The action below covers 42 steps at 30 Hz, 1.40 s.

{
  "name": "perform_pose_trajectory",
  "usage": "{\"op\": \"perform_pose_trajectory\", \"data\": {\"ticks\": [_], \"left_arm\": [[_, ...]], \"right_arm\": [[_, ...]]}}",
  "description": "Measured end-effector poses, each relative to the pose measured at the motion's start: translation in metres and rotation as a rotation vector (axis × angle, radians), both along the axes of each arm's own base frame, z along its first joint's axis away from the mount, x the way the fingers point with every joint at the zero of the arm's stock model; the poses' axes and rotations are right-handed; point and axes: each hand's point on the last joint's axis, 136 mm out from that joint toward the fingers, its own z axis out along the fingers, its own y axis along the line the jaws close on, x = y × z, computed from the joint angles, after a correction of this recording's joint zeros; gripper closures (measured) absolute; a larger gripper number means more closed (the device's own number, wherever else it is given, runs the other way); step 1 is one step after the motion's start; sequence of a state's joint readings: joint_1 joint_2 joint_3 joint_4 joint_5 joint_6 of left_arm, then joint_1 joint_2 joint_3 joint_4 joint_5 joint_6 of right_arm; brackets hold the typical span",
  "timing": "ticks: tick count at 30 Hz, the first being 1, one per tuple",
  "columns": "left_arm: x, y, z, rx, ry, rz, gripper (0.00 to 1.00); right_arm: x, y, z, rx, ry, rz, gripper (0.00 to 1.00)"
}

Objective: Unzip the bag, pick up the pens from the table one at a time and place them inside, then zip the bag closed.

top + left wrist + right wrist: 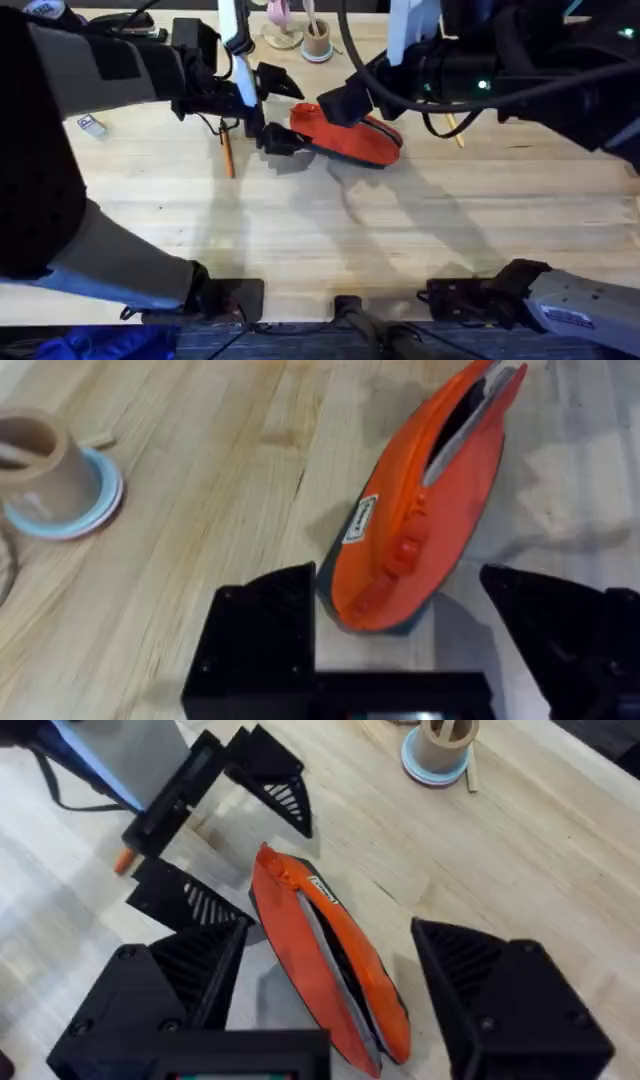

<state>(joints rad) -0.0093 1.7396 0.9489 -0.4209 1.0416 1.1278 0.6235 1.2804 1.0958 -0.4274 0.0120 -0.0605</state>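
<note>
The orange bag [345, 135] lies on the table [400, 230] at the back middle, its navy base showing along the near side. Its zipper is parted along the half toward my right arm, and a grey gap [335, 945] shows there. The orange pull [403, 550] sits near the bag's left end. My left gripper [277, 108] stands open, its fingers [265, 630] straddling the bag's left end. My right gripper [340, 1010] is open over the bag's other end, one finger on each side. One orange pen [228, 152] lies left of the bag; a yellow pen [455, 130] lies to its right, partly under the right arm.
A small round cup [317, 42] of pale sticks stands on a blue coaster behind the bag. A small white item [90, 125] lies at the far left. The front half of the table is bare wood.
</note>
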Motion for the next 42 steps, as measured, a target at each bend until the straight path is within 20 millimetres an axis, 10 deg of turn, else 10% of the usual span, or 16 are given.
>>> {"op": "perform_pose_trajectory", "data": {"ticks": [8,13,30,37,42], "left_arm": [[-0.027,0.023,0.049,0.038,0.018,0.077,0.007],[-0.088,0.039,0.100,0.201,-0.044,0.145,0.007],[-0.109,0.046,0.120,0.261,-0.135,0.182,0.007],[-0.109,0.046,0.120,0.262,-0.135,0.182,0.007],[-0.109,0.046,0.120,0.262,-0.136,0.182,0.007]], "right_arm": [[-0.003,-0.002,-0.004,-0.013,0.019,0.000,0.005],[-0.017,-0.012,-0.008,-0.064,0.100,-0.006,0.005],[-0.027,-0.019,-0.010,-0.098,0.151,-0.008,0.011],[-0.027,-0.020,-0.010,-0.099,0.149,-0.012,0.916],[-0.026,-0.020,-0.010,-0.115,0.137,0.008,0.971]]}}
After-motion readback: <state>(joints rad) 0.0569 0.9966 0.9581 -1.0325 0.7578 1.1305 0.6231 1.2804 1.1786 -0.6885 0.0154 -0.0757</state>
